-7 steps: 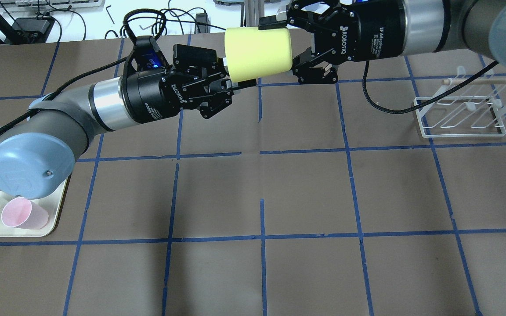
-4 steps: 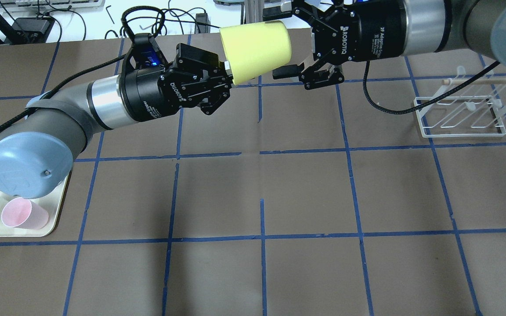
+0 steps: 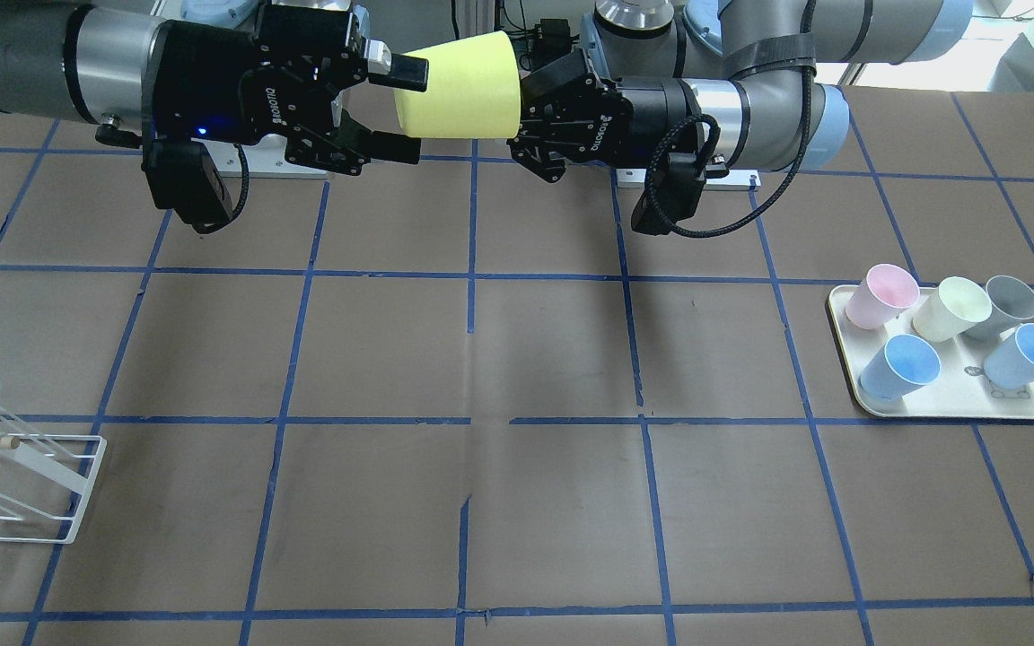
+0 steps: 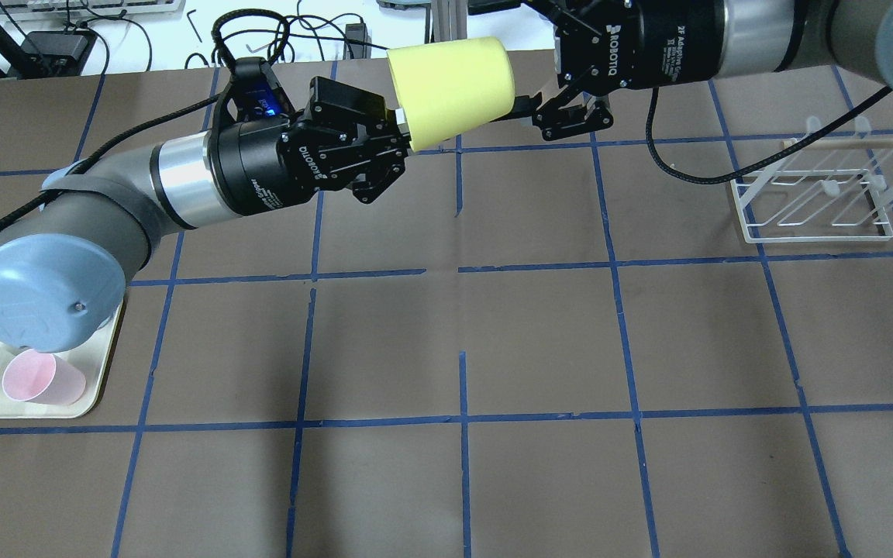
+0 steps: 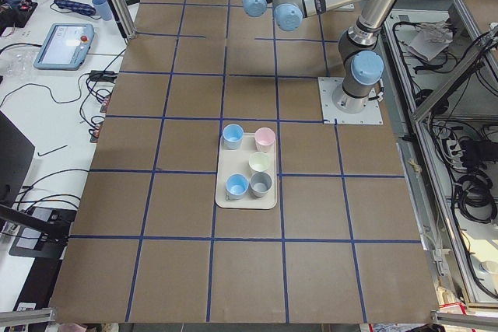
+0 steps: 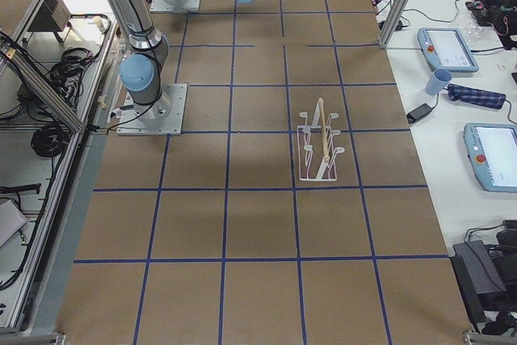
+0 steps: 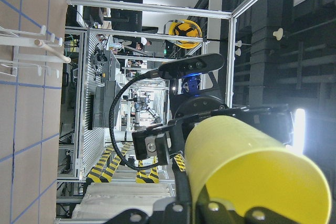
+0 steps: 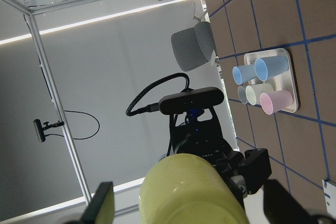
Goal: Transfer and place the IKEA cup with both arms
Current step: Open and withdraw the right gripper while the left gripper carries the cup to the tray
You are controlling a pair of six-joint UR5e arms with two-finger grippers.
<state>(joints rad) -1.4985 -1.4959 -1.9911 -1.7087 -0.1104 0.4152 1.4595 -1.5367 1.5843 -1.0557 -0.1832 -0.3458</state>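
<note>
The yellow-green IKEA cup [image 4: 450,93] lies on its side in the air above the table's far edge, between the two grippers. My left gripper [image 4: 402,143] is shut on the cup's wide rim end; this also shows in the front view [image 3: 524,108]. My right gripper [image 4: 512,54] is open, its fingers straddling the cup's narrow base end without touching it. In the right wrist view the cup [image 8: 194,192] sits between the spread fingers [image 8: 102,205]. The left wrist view shows the cup [image 7: 252,171] close up.
A cream tray [image 3: 948,408] on the robot's left holds pink, cream, grey and two light blue cups. A white wire rack [image 4: 811,205] with a wooden rod stands on the robot's right. Cables and equipment lie beyond the table's far edge.
The right gripper's fingers have spread wider apart from the cup's base and the gripper has shifted back and up. The cup has tilted slightly in the left gripper.
</note>
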